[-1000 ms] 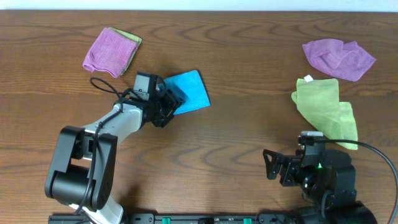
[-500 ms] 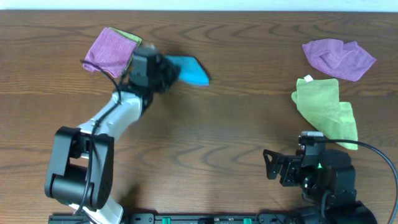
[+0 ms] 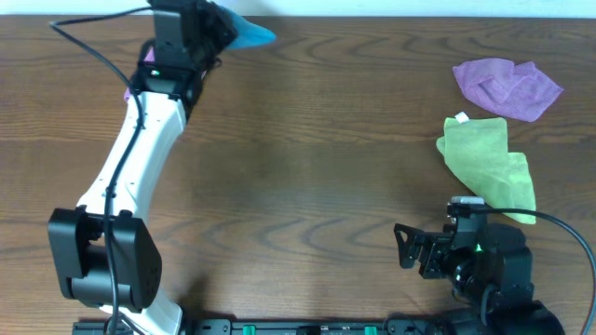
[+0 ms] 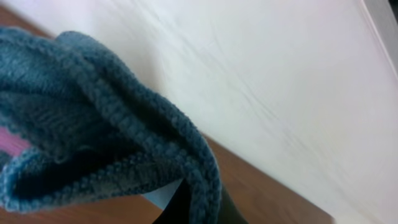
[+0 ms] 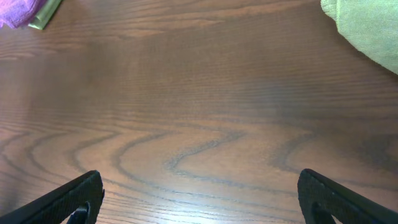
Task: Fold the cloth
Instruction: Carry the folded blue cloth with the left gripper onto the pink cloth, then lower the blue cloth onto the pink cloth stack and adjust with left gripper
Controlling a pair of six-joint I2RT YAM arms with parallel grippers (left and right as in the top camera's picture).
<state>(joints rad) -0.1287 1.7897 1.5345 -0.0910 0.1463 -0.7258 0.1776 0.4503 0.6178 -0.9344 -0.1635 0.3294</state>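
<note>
Fold already made: the cloth (image 3: pixel 247 33) is pinched in the left gripper (image 3: pixel 220 28).

A fold is seen. The cloth is held bunched and apparently raised, well apart from the yellow-green cloth (image 3: pixel 489 167), far to its left and beyond it. Laying it down is judged to remain. In the left wrist view it is shown as a soft, fuzzy sky-blue bundle with a rolled edge, draped over itself. The left gripper's jaws are clamped tight on it. The right gripper (image 5: pixel 199 196) is seen spread wide and empty, just nearer than the yellow-green cloth.
</note>
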